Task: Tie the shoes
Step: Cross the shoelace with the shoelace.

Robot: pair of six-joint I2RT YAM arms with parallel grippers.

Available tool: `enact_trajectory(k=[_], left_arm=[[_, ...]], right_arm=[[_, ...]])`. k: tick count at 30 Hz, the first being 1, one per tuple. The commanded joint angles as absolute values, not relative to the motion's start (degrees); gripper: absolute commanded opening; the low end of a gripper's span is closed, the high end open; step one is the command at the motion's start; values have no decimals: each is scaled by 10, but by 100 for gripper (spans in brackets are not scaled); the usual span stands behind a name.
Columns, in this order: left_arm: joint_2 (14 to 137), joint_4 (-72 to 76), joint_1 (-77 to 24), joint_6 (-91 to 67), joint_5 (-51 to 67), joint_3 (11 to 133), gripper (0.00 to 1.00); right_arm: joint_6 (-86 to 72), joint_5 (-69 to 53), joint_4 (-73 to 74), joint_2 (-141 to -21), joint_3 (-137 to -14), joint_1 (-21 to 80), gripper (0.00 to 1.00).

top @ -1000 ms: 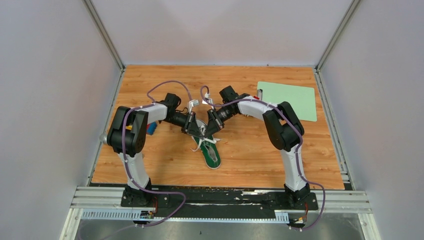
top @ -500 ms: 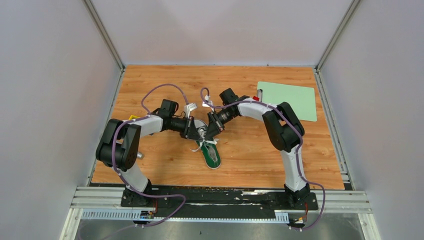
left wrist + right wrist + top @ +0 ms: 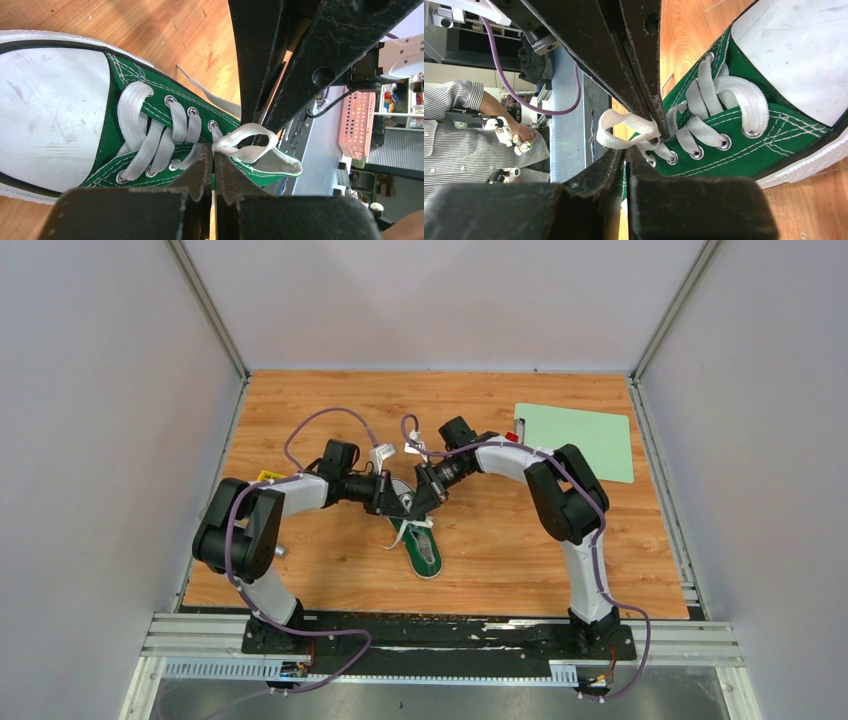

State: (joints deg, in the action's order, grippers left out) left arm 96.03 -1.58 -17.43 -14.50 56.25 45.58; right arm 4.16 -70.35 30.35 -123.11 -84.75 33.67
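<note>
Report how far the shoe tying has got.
Done: laces threaded through the eyelets of the sneaker, one loop formed at the top. In hand: left gripper and right gripper both pinch lace at that loop. Left: no finished bow shows; one lace end lies loose.

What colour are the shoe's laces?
White; the laces show best in the left wrist view.

- Overhead view: bright, even, diffuse light; only faint soft shadows on the table.
- Wrist views: sneaker sharp; near foreground dark, blurred; background soft.
</note>
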Motion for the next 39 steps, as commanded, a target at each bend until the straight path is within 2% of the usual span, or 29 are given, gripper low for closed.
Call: enact_trajectory(k=[1,8,14,19,24,31,39], left_arm=[[972,47,-183,-150,529,476,0],[1009,115,-188,-216,545,471,0],[1015,124,-188,-214,553,465,0],[993,123,-189,-194,551,454,0],[990,145,-190,-179,544,441,0],[970,136,-190,-159,539,436,0],[934,129,-190,-151,534,419,0]], right_arm=[[19,-760,309,-1206,-857,345,6],[-31,-711,296,-1204,-847,347,10],[-43,-684,291,-1178,-831,330,30],[-9,-670,304,-1156,-813,286,35],[10,-641,310,-1185,-826,278,34],[30,-628,310,-1218,-861,293,14],[37,-592,313,-1225,-866,313,12]])
